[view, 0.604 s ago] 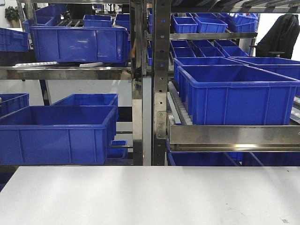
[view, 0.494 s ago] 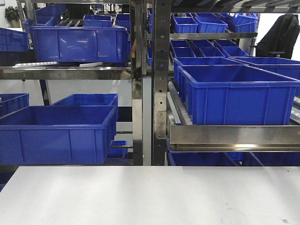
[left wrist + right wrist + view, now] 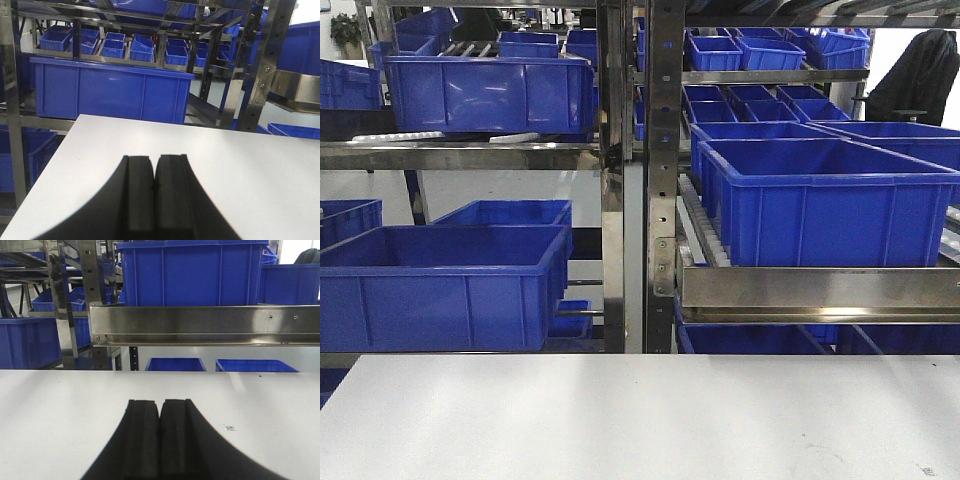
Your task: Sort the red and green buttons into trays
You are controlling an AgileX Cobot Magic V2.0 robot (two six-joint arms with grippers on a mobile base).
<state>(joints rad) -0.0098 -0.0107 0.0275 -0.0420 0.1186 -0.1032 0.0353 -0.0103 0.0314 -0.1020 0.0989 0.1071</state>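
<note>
Left gripper (image 3: 154, 170): two black matte fingers with flat inner faces, pressed together along a thin seam, nothing between them. It hangs over a white matte flat tabletop (image 3: 250, 165), near its left edge. Right gripper (image 3: 160, 412): same black blocky fingers, closed flat against each other, holding nothing, above the same tabletop (image 3: 50, 405), which has a few small dark specks.

Red and green buttons and trays: cannot tell where they are, no view shows them.

Front view: bare white tabletop (image 3: 640, 420) across the bottom. Behind it is a shiny stainless steel rack with a perforated upright post (image 3: 662, 150). A large deep blue plastic crate with a ribbed rim (image 3: 440, 290) sits low on the left. Another large blue plastic crate (image 3: 820, 200) sits on the right, on a roller shelf behind a brushed steel front rail (image 3: 820, 288). Smaller blue bins fill the upper shelves (image 3: 715, 50). A dark garment (image 3: 925, 75) hangs at the top right.
</note>
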